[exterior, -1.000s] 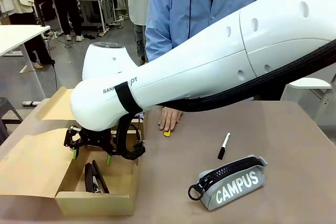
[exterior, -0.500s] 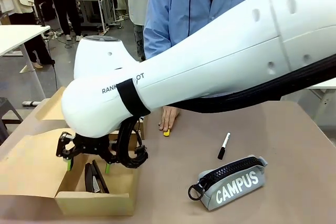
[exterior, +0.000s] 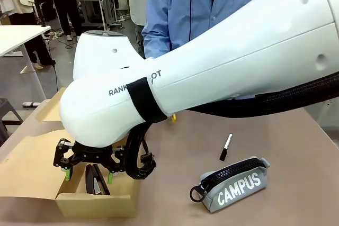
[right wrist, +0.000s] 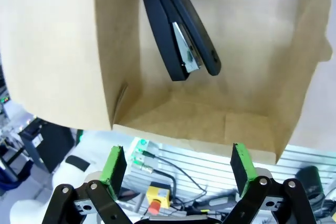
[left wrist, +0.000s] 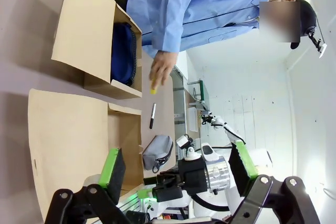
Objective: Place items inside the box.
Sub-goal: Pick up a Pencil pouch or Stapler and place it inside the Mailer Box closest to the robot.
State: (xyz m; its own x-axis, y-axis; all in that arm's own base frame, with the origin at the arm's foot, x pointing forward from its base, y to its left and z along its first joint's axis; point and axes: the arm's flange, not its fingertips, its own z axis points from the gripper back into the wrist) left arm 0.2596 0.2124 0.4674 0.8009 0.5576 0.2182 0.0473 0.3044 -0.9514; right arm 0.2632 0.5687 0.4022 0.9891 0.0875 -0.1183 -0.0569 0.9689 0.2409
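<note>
Black stapler (right wrist: pixel 178 27) lies inside the brown cardboard box (exterior: pixel 95 205).
Right claw (exterior: pixel 88 173) hangs spread and empty above it, seemingly positioned for dropping things in.

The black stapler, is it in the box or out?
In: the black stapler lies on the floor of the cardboard box, between its walls.

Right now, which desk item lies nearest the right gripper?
The black stapler, inside the box beneath the right gripper; the marker and CAMPUS case lie out on the table.
</note>
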